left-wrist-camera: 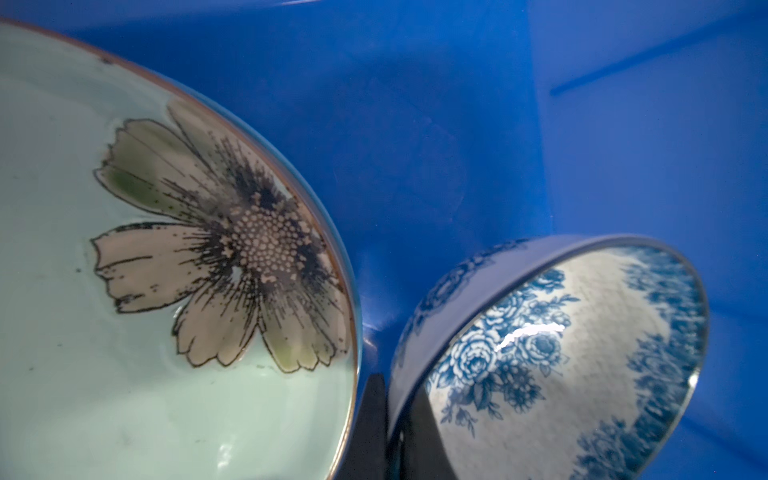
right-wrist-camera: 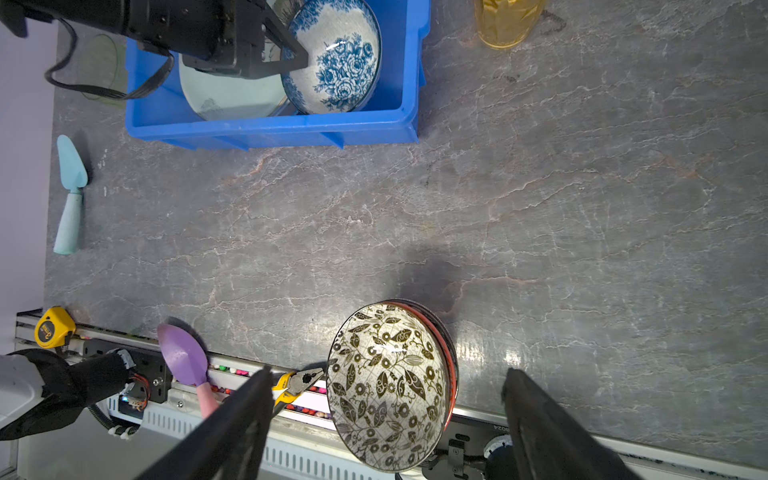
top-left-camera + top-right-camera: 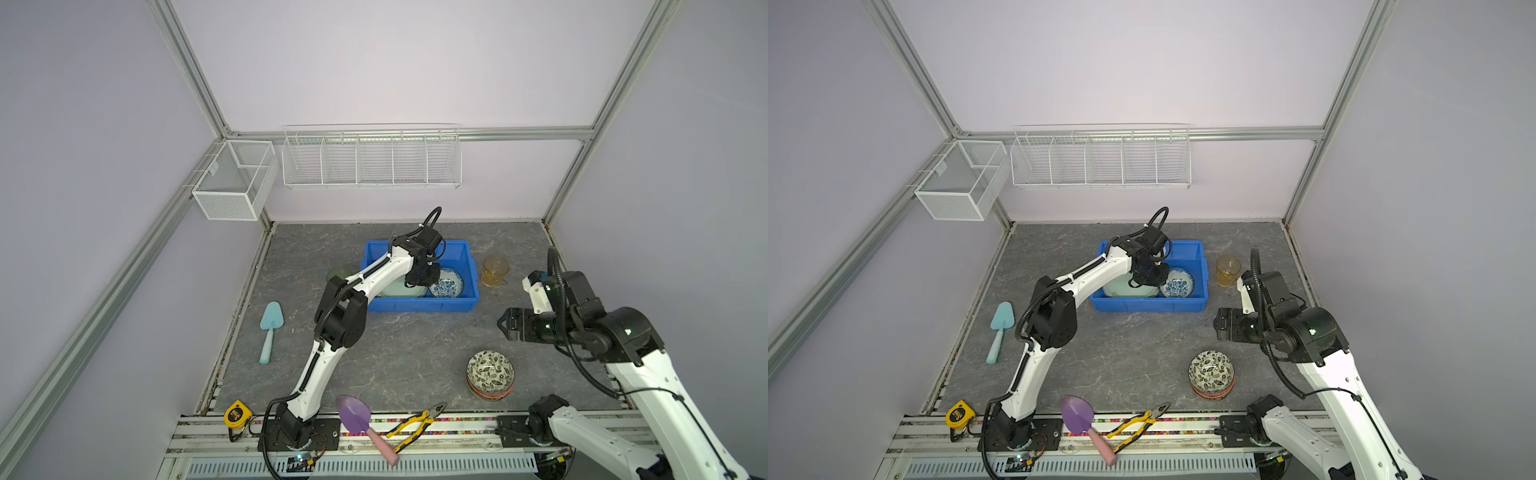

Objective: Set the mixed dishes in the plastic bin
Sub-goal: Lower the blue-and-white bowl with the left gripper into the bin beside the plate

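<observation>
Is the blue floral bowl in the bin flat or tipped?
Tipped: the blue floral bowl leans at a slant in the blue bin, rim pinched by the left tool.

Soft overhead light casts faint shadows on the grey marbled tabletop (image 2: 540, 208); glare streaks the slightly blurred blue floral ceramic bowl (image 1: 561, 365).

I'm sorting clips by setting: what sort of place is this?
Probably a robot test cell, not a kitchen: aluminium frame around plain walls, left arm and right arm bolted to a rail, pliers near a leaf bowl.
</observation>
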### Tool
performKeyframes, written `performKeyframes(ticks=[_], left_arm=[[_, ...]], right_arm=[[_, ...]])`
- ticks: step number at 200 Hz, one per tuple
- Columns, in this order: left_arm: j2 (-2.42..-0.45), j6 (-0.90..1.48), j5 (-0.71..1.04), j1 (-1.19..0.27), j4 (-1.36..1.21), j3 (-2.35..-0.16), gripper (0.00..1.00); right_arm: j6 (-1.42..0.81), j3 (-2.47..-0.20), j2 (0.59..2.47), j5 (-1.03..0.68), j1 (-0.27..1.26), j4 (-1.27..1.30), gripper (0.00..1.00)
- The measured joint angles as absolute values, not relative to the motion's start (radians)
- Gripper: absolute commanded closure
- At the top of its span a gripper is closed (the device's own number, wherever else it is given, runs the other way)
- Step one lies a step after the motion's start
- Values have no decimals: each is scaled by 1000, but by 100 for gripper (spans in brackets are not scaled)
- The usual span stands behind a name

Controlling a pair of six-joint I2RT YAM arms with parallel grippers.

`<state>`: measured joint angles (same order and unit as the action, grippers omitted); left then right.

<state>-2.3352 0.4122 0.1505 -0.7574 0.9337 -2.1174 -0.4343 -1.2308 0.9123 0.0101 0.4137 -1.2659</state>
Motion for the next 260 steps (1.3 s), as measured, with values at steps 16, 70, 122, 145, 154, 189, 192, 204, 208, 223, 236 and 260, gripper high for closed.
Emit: performKeyframes(ticks=[16, 70, 122, 145, 154, 189, 192, 204, 208, 223, 236, 260], left_arm=[[-2353, 403, 164, -760, 939, -2143, 100], [-2397, 380, 169, -768, 955, -2185, 100], [-2397, 369, 175, -768, 963, -2191, 88], [-2397, 365, 184, -769, 962, -2196, 86], [-2397, 364, 186, -770, 961, -2196, 84], [-2397, 363, 215, -774, 962, -2197, 76], [-2397, 362, 218, -774, 963, -2197, 75], [-2397, 360, 223, -775, 963, -2197, 71], [-2397, 363, 224, -775, 964, -2197, 71], [-2397, 361, 229, -775, 965, -2197, 67], [-2397, 361, 230, -775, 965, -2198, 61], [-2397, 366, 229, -777, 971, -2204, 46]], right_arm=[[-424, -1230, 929, -1, 403, -1263, 11], [-392, -1224, 946, -25, 370, -1245, 11], [-381, -1196, 945, -47, 346, -1237, 11], [-375, -1190, 945, -52, 337, -1237, 11], [-373, -1189, 945, -54, 335, -1237, 12], [-365, -1188, 945, -59, 326, -1236, 12], [-365, -1188, 945, -61, 325, -1236, 12], [-364, -1187, 945, -65, 322, -1236, 11], [-364, -1186, 945, -66, 321, -1235, 11], [-362, -1182, 945, -70, 319, -1234, 11], [-359, -1181, 945, -74, 315, -1232, 12], [-353, -1181, 945, -77, 309, -1229, 11]])
